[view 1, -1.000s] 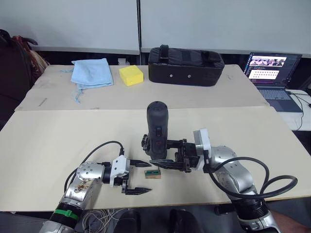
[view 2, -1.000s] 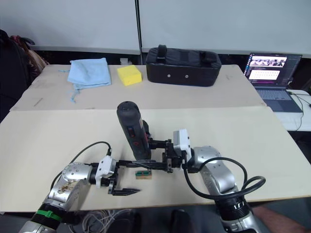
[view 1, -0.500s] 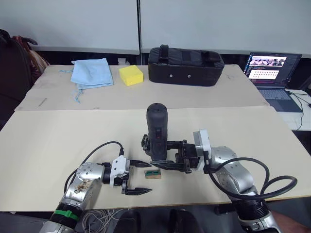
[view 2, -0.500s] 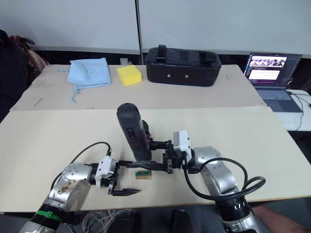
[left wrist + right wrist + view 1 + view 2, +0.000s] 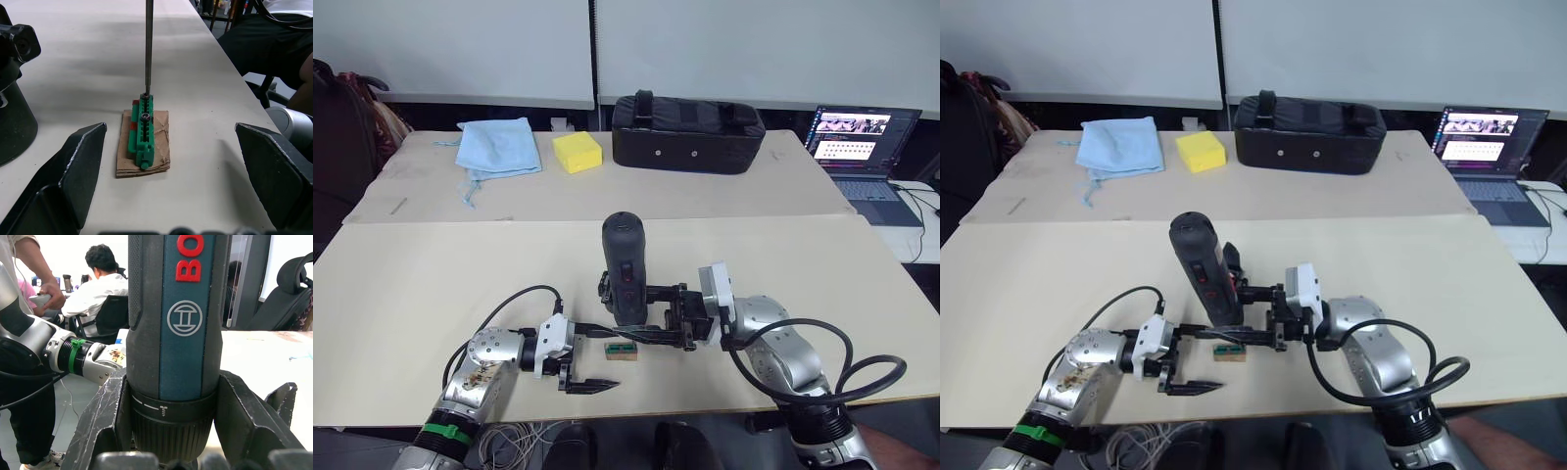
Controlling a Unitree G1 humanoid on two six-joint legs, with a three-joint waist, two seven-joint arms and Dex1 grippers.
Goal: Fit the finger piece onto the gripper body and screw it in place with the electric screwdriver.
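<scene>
Head views: clamping the one electric screwdriver (image 5: 625, 264) upright in the right gripper (image 5: 641, 313), both fingers pressing against its lower barrel, over the near part of the table (image 5: 431, 284). Resting the left gripper (image 5: 592, 357) low on the table with its two fingers spread wide, holding nothing, just beside one green screw holder (image 5: 621, 350). Lying on the far table: one black bag (image 5: 688, 121), one blue cloth (image 5: 497, 145), one yellow sponge (image 5: 578, 152), one laptop (image 5: 862, 147).

Left wrist view: standing the thin metal bit (image 5: 147, 49) on the farther of two black screws (image 5: 145, 117) in the holder, on a piece of cardboard (image 5: 161, 122). Showing the gripper body (image 5: 12, 112) at the edge, near the holder but apart.

Right wrist view: squeezing the barrel from both sides.
</scene>
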